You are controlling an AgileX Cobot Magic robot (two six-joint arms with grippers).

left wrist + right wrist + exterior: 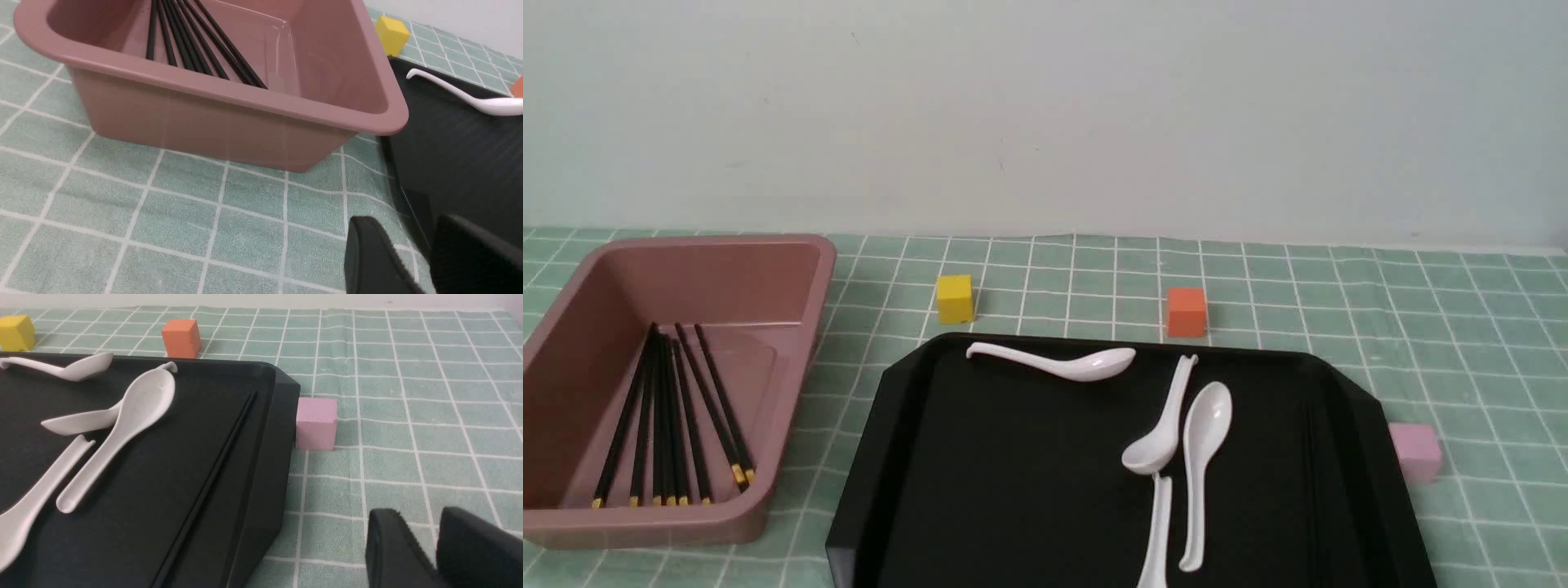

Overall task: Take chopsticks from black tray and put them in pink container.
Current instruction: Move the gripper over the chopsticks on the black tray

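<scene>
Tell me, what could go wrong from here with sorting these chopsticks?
A thin dark line beside the black tray's right rim may be one last chopstick; black on black, it could be missed or prove hard to pinch. The white spoons lie close by, some touching, so a reach there might knock them. The pink cube sits beside the tray's edge and could be shoved.

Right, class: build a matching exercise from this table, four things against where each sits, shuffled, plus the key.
1 chopsticks
2 white spoons
3 yellow cube
4 pale pink cube

a on the black tray
b beside that tray's right edge
c in the pink container
d on the cloth beyond the tray's far edge

Pairs: 1-c, 2-a, 3-d, 4-b.
</scene>
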